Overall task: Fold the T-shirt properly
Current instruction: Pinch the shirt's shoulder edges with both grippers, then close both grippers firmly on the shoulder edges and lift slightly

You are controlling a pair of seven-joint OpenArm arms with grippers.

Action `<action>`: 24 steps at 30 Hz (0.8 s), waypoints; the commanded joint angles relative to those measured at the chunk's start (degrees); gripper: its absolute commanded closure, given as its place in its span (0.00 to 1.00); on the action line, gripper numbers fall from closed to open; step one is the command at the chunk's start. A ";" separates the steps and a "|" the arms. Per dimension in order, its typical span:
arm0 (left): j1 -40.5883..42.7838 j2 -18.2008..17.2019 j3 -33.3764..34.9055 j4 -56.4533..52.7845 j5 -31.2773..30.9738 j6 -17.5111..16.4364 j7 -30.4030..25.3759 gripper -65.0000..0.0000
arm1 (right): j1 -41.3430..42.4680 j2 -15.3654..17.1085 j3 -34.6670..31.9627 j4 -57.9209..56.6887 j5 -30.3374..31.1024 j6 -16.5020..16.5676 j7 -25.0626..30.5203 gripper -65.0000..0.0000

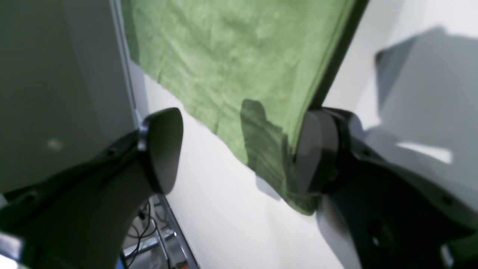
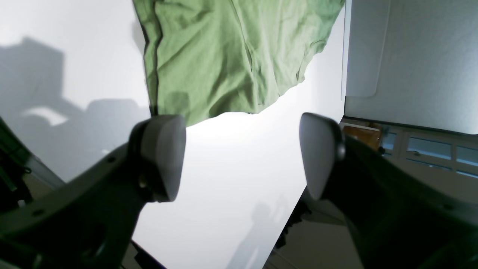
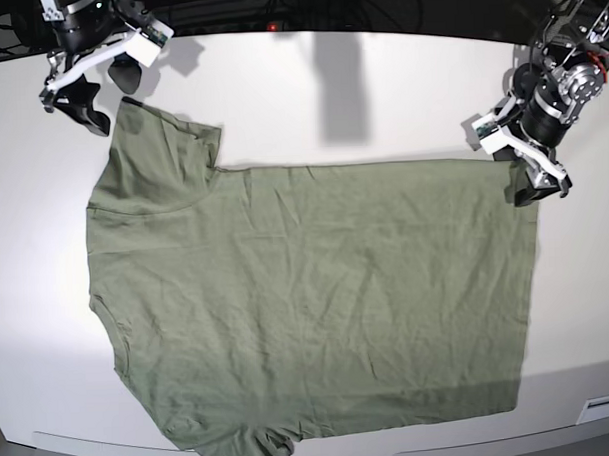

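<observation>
The sage-green T-shirt (image 3: 317, 298) lies spread flat on the white table (image 3: 330, 97), its neck side to the left and its hem to the right. My left gripper (image 3: 507, 161) hovers open at the shirt's upper right hem corner. In the left wrist view that corner (image 1: 269, 149) lies between the fingers of the left gripper (image 1: 239, 151), close against the right-hand pad (image 1: 313, 153). My right gripper (image 3: 108, 93) stands open just beyond the upper sleeve (image 3: 166, 143). In the right wrist view the sleeve (image 2: 224, 63) lies ahead of the right gripper (image 2: 241, 157), with nothing between its fingers.
A table edge with a metal frame and cables (image 1: 157, 231) below it runs near the left gripper. Another table edge (image 2: 298, 186) passes under the right gripper, with a wall panel (image 2: 410, 63) beyond. The lower sleeve (image 3: 242, 445) reaches close to the front edge.
</observation>
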 commanded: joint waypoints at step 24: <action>0.04 -0.50 -0.22 -7.41 -0.24 -1.20 -0.07 0.65 | -0.46 0.48 0.33 1.07 -0.31 -1.36 0.33 0.28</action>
